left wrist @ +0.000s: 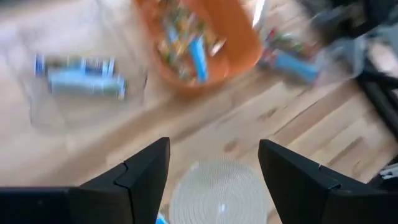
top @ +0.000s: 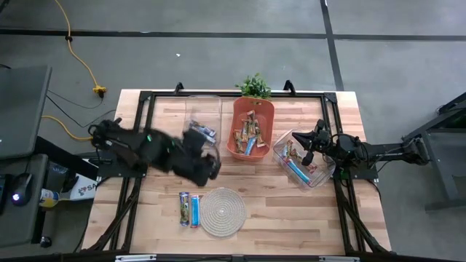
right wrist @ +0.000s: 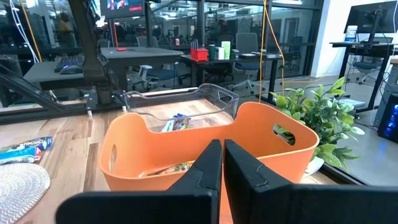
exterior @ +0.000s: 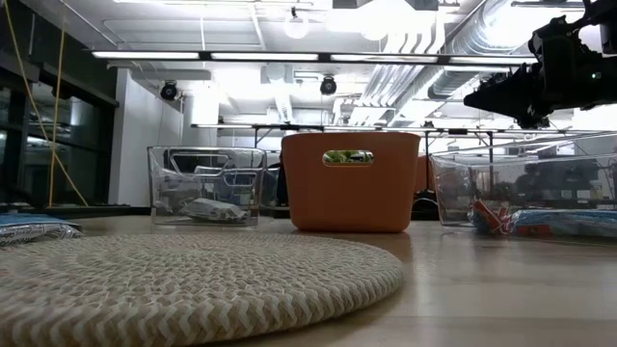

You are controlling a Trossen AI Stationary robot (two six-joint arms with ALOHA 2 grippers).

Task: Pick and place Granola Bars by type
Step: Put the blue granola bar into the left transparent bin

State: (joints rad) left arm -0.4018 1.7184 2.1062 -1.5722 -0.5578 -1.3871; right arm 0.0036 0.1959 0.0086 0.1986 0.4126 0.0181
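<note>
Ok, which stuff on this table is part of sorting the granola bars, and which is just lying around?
Part of the job:
granola bars beside the mat
orange bin of mixed bars
left clear bin
right clear bin
left gripper, jaws open
right gripper, jaws shut

Just lying about:
woven mat
potted plant

The wooden surface (top: 291,211) holds three bins: one orange plastic basket (top: 253,128) in the middle, one clear plastic bin (top: 203,120) at its 9 o'clock, and one clear plastic bin (top: 303,159) at its 4 o'clock. There is one round woven mat (top: 223,211). Two wrapped granola bars (top: 189,209) lie at the mat's 9 o'clock. One green plant (top: 254,86) stands at the basket's 12 o'clock. Two dark robot arms (top: 138,151) reach in.
</note>
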